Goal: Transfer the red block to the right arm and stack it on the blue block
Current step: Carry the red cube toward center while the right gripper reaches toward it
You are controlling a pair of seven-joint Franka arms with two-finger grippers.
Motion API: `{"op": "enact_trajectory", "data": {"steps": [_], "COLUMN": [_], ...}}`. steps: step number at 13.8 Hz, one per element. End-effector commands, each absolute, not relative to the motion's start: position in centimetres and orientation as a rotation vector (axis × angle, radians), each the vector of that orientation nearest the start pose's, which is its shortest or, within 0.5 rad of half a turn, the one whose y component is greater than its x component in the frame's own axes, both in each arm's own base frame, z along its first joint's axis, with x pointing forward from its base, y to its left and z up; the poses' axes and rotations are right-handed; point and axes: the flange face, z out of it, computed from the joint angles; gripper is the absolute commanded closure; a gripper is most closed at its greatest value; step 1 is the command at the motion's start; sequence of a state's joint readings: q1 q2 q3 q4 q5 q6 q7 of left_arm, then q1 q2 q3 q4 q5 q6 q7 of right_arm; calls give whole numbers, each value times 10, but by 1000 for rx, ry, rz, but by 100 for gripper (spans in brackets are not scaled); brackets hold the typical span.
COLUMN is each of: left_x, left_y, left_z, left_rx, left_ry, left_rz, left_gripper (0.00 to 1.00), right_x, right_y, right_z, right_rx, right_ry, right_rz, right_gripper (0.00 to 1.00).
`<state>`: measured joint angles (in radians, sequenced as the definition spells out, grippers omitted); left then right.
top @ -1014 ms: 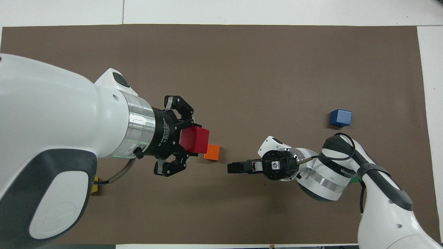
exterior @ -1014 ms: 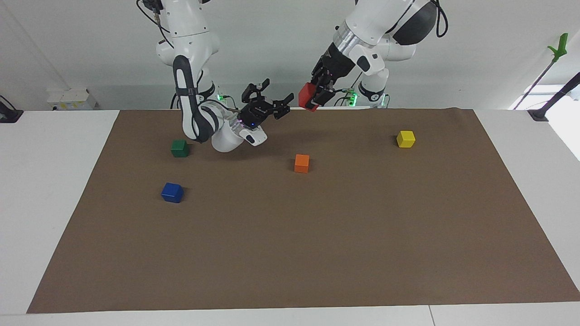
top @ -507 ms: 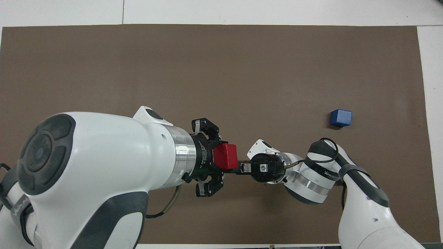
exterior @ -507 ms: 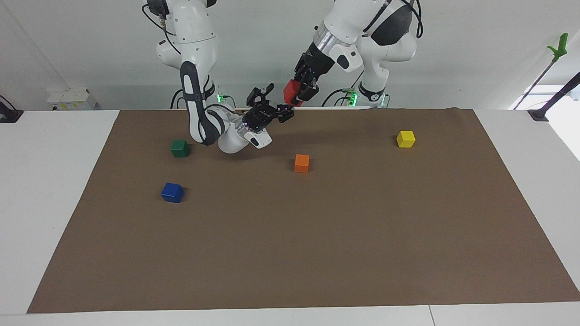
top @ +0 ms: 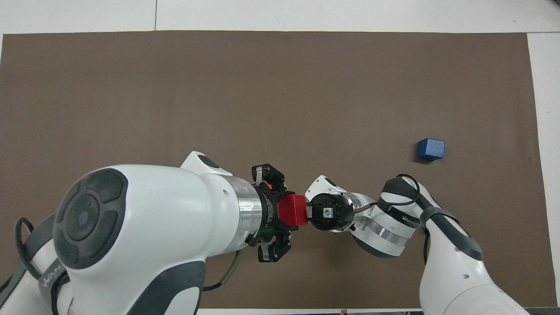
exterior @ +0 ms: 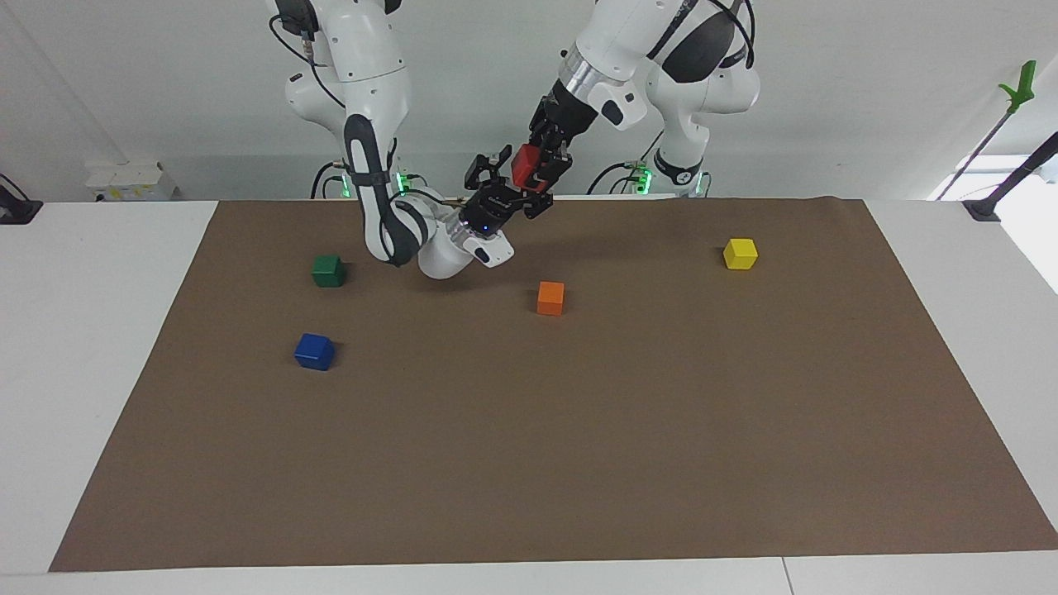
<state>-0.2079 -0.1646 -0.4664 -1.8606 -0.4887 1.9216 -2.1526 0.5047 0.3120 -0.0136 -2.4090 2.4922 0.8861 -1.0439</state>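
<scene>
My left gripper (exterior: 537, 169) is shut on the red block (exterior: 522, 165) and holds it in the air over the mat. My right gripper (exterior: 508, 186) is open and meets the block from below and beside it, one finger on each side; I cannot tell whether they touch it. In the overhead view the red block (top: 292, 209) sits right against my right gripper (top: 308, 213). The blue block (exterior: 314, 351) lies on the brown mat toward the right arm's end, and it also shows in the overhead view (top: 431, 148).
A dark green cube (exterior: 328, 270) lies nearer to the robots than the blue block. An orange cube (exterior: 550, 297) lies on the mat under the two grippers, a little farther out. A yellow cube (exterior: 740, 253) lies toward the left arm's end.
Both grippers have closed in on each other. The left gripper brought the red block toward the right arm, and the right gripper moved sideways until its open fingers reached the block.
</scene>
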Motion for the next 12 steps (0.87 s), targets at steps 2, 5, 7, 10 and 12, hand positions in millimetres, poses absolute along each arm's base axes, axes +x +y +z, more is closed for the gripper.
{"op": "enact_trajectory", "data": {"steps": [2,5,7,10,12], "left_x": [378,378,376,373,373], "left_y": [-370,-370,-370,-370,-369], "left_z": [605,604,604,603,601], "left_rx": [1941,1949,1954,1985,1992], "left_ry": [2034,2036,2033,2031,2032], "left_rz": [-528,-532,-530,-538,-537], "left_gripper": [100,100,100,100,100], "right_x": [412,417,416,417,418], "right_y": [314,309,311,310,312], "right_z": [332,327,324,322,325], "right_rx": [-593,-618,-638,-671,-683], "right_ry": [57,77,85,91,91], "right_rz": [-29,-22,-34,-26,-26], "right_gripper": [2,29,95,100,100]}}
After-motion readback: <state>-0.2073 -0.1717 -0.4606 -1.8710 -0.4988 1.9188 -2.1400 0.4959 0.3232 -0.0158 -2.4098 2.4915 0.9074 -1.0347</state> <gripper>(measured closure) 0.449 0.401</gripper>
